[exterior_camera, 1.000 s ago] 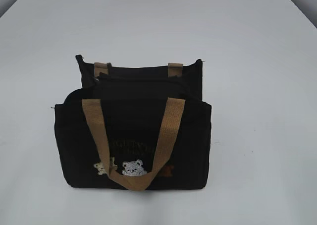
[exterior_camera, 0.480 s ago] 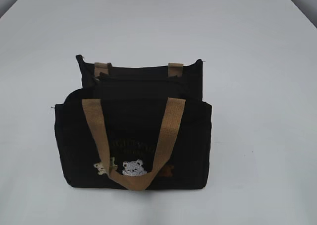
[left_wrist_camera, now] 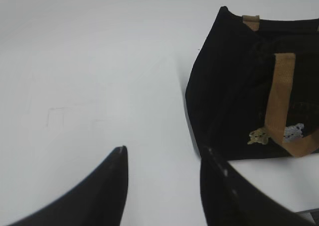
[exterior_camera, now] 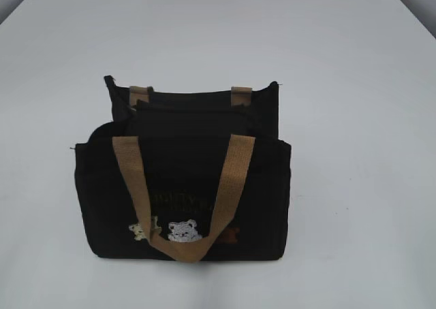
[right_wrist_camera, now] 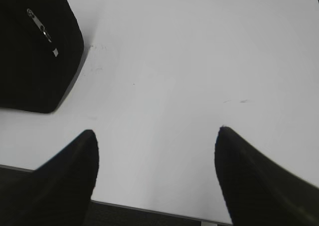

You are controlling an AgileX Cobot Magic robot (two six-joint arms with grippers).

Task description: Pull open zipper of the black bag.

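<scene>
The black bag [exterior_camera: 184, 186] stands upright mid-table, its tan handles [exterior_camera: 228, 180] hanging over a front with small white bears [exterior_camera: 182, 231]. In the left wrist view the bag [left_wrist_camera: 234, 101] sits to the upper right, and my left gripper [left_wrist_camera: 164, 149] is open over bare table just short of its near corner. The right wrist view catches one end of the bag [right_wrist_camera: 35, 52] at upper left, with the zipper's silver pull [right_wrist_camera: 42, 31] lying on it. My right gripper [right_wrist_camera: 155, 131] stands wide open over the table, apart from the bag. Neither gripper shows in the exterior view.
The white table [exterior_camera: 354, 118] spreads on all sides of the bag. Its near edge [right_wrist_camera: 149, 207] runs just below my right fingers [right_wrist_camera: 75, 171] in the right wrist view. Faint scuff marks [right_wrist_camera: 237, 101] dot the surface.
</scene>
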